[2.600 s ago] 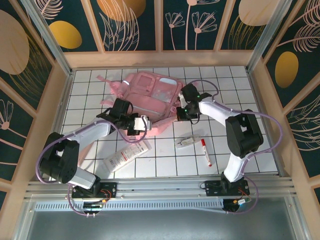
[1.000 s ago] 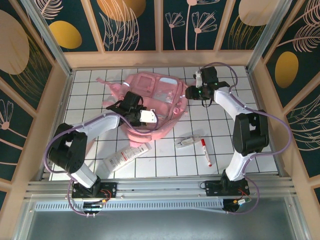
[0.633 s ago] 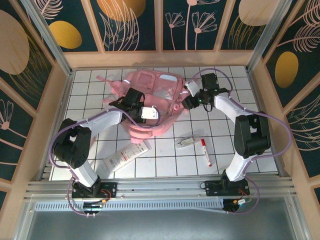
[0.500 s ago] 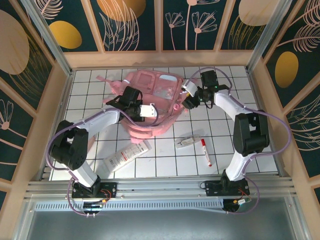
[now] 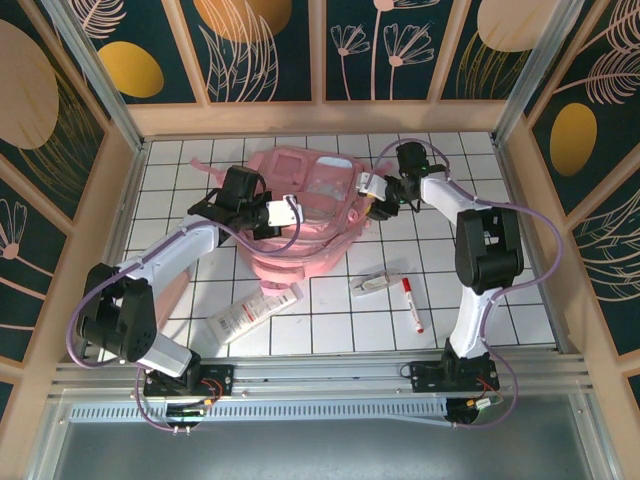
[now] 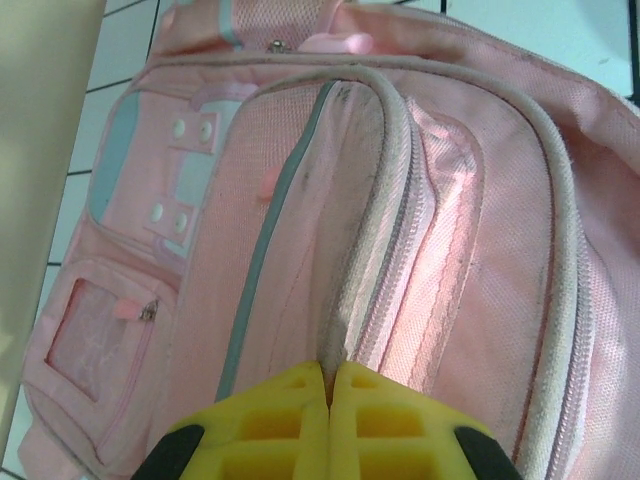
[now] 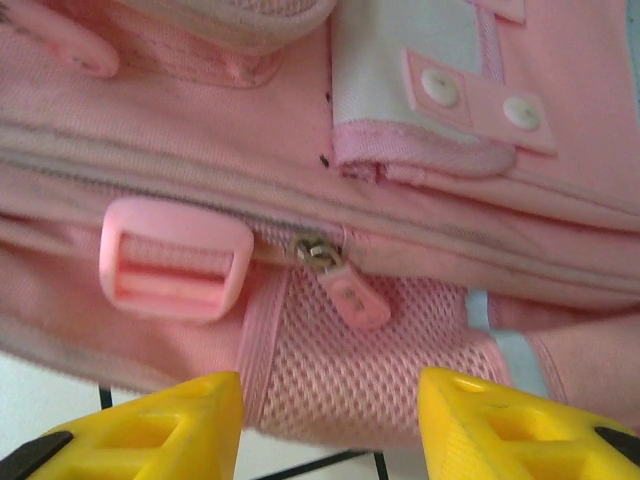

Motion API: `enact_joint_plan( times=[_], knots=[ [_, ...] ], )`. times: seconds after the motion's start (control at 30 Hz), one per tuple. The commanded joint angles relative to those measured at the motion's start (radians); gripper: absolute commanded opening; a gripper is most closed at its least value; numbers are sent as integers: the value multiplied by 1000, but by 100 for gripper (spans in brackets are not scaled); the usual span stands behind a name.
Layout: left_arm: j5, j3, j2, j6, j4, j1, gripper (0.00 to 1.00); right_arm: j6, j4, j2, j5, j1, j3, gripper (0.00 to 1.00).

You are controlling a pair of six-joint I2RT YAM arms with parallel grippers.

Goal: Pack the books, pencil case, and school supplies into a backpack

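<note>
- Backpack point(image 5: 312, 222) lies flat toward the far middle of the table point(image 5: 450, 262), between the two arms.
- Left gripper point(image 6: 328, 386) is over its left part, yellow fingers point(image 6: 270, 425) pressed together, pinching a raised fabric ridge point(image 6: 335, 335) beside a zip point(image 6: 400, 230).
- Right gripper point(image 7: 328, 382) is at its right edge, jaws spread either side of a mesh pocket point(image 7: 335, 355), with a pink zip pull point(image 7: 352, 297) just beyond them.
- Red-capped marker point(image 5: 411, 305) lies well apart, nearer the arm bases.

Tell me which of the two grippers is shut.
The left gripper: its yellow jaws are pressed together at a seam of the backpack. The right gripper stands open, jaws wide apart before a zip pull.
</note>
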Motion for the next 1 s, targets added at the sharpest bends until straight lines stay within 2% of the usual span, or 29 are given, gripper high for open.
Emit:
enact_joint_plan(
  times=[0.0, 0.27, 0.47, 0.77, 0.97],
  knots=[
    [109, 3, -58, -18, 84, 3, 0, -22, 56, 20, -12, 24, 23, 49],
    [151, -6, -83, -25, 108, 12, 0, 2, 92, 84, -30, 23, 54, 42],
    [150, -8, -81, -50, 132, 14, 0, -8, 70, 83, -49, 25, 34, 21],
    [95, 6, -49, -80, 136, 16, 0, -157, -68, -4, -112, 27, 18, 1],
    [74, 6, -40, -76, 136, 15, 0, -174, -99, -45, -102, 25, -1, 0]
  ],
)
